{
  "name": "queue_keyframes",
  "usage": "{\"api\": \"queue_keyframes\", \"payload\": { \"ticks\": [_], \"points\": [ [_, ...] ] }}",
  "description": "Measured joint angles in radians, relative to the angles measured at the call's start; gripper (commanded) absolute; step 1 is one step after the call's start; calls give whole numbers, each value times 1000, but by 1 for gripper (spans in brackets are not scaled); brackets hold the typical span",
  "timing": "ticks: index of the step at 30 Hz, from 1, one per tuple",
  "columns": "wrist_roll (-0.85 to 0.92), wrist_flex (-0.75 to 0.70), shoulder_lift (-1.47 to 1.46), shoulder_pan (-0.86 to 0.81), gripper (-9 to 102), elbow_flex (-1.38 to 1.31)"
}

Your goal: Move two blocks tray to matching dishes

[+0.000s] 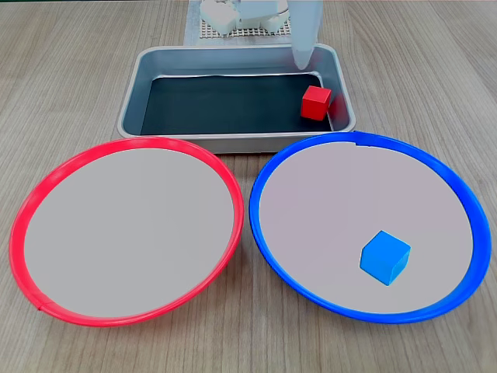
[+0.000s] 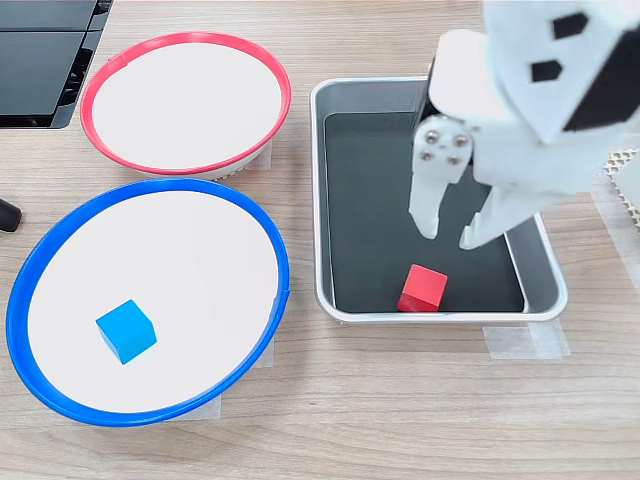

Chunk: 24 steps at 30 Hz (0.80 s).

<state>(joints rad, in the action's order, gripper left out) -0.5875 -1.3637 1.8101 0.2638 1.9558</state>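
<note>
Status: blue block [image 2: 126, 331] in blue dish [image 2: 60, 395], done; red block [image 2: 422, 289] left in tray [image 2: 335, 300]; red dish [image 2: 130, 158] bare; my gripper [image 2: 447, 236] released, empty.

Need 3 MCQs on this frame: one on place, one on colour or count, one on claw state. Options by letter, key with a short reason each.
1. Where is the blue block?
A. in the tray
B. in the blue-rimmed dish
C. on the bare table

2. What lies in the tray?
A. one red block
B. two blocks
C. one blue block

3. The claw is:
A. shut on a block
B. resting in a dish
C. barely open above the tray

Key:
1 B: it sits on the pale centre of the blue-rimmed dish.
2 A: the red block lies there alone.
3 C: its fingers are barely apart and hold nothing.
</note>
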Motion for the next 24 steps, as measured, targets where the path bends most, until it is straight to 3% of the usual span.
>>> {"api": "queue_keyframes", "payload": {
  "ticks": [4,14,24],
  "points": [
    [-49,35,-23,-6,25,0],
    [-23,155,-86,41,21,61],
    [-25,201,-135,37,3,77]
  ]
}}
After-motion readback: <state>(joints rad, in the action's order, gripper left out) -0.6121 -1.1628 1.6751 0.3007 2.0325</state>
